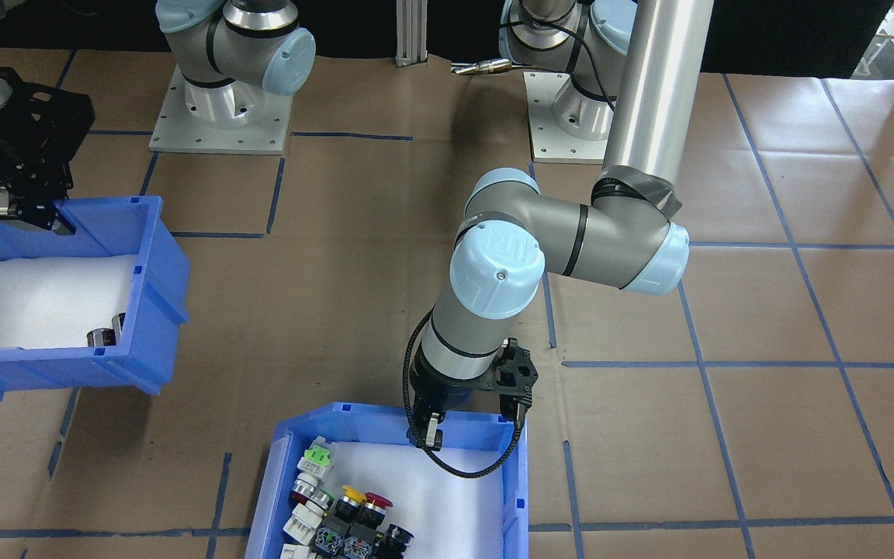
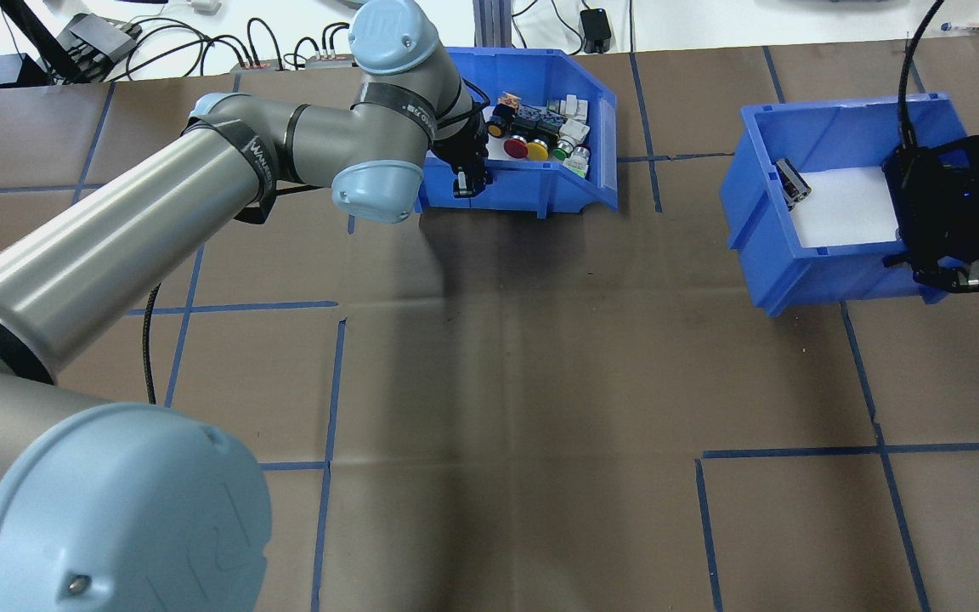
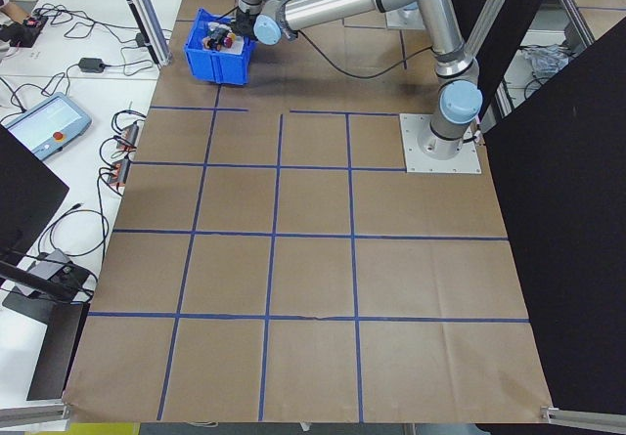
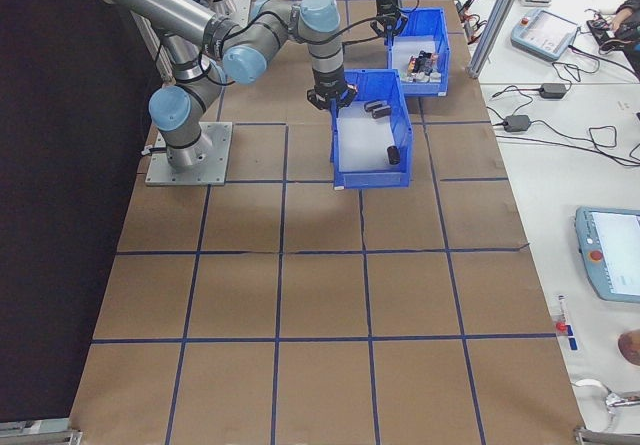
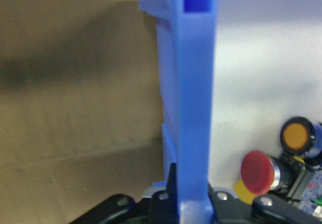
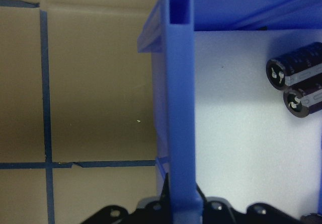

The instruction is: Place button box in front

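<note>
Open tabletop (image 2: 540, 382) lies between the left pincer (image 2: 462, 183) and the right pincer (image 2: 953, 279). Beyond each, obstacles: the button box (image 2: 579, 191) wall under the left pincer; the second blue bin (image 2: 761, 255) under the right.

The "UR" logo stands on the left arm's blue joint cap (image 1: 496, 265).

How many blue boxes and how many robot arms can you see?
Blue boxes: 2 (the button box and the other blue box)
Robot arms: 2 (the left arm and the right arm)
Total: 4
</note>
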`<state>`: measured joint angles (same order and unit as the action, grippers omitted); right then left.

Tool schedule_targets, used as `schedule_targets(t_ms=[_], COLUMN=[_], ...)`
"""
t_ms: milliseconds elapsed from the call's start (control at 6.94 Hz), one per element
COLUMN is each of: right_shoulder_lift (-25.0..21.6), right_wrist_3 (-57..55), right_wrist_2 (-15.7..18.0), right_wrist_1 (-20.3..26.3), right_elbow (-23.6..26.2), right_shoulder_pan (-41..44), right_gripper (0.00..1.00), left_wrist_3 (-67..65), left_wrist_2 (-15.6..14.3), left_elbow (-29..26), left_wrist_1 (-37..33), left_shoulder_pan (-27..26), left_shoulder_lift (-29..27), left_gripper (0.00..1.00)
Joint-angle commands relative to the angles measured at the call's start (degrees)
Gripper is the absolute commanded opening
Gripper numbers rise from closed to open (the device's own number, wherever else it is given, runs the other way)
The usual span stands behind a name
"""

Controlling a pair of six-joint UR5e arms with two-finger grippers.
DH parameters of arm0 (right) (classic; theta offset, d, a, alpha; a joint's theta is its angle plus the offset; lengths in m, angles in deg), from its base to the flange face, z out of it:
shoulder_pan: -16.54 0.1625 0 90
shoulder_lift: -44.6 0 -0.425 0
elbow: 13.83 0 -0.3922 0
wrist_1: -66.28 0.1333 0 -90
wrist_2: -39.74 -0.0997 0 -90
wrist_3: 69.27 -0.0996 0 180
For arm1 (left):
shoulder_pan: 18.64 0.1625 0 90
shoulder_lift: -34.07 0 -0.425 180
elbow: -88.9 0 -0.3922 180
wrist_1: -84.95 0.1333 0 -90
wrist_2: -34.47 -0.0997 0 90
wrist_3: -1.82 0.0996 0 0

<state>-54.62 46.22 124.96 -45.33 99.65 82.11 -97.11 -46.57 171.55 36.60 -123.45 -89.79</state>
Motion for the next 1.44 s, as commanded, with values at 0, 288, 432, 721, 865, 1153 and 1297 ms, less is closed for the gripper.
schedule_targets(t_ms=[0, 288, 432, 721, 865, 1153, 1297], right_shoulder_lift=[-0.01, -0.1, -0.1, -1.41, -4.2, -10.53, -12.3], right_wrist_3=[-0.09, 0.0, 0.0, -1.92, -4.89, -9.55, -13.32], right_wrist_2=[0.11, 0.03, 0.11, 0.11, -0.49, -0.32, 0.02], right_wrist_1=[-0.01, 0.08, 0.17, 1.74, 2.97, 2.19, 1.93], right_elbow=[-0.02, -0.02, 0.16, 1.38, 4.0, 12.08, 14.03], right_shoulder_pan=[0.0, 0.0, 0.0, 0.7, 0.88, 4.81, 9.1], right_gripper=[0.0, 0.0, 0.0, 0.0, 0.0, 0.0, 0.0], left_wrist_3=[0.58, 9.58, 20.07, 45.98, 55.15, 78.15, 86.97], left_wrist_2=[0.27, -0.08, -0.17, -0.52, -0.87, -8.74, -9.22], left_elbow=[2.14, 7.06, 7.87, 8.05, 8.05, 8.31, 9.44], left_wrist_1=[-0.16, -3.65, -11.33, -27.15, -36.19, -45.14, -46.99], left_shoulder_pan=[-1.36, 0.81, 4.75, 13.02, 14.62, 14.72, 14.72], left_shoulder_lift=[1.67, 10.78, 15.96, 25.63, 30.9, 39.62, 42.62], left_gripper=[0.97, 0.97, 0.97, 0.98, 0.98, 1.0, 1.0])
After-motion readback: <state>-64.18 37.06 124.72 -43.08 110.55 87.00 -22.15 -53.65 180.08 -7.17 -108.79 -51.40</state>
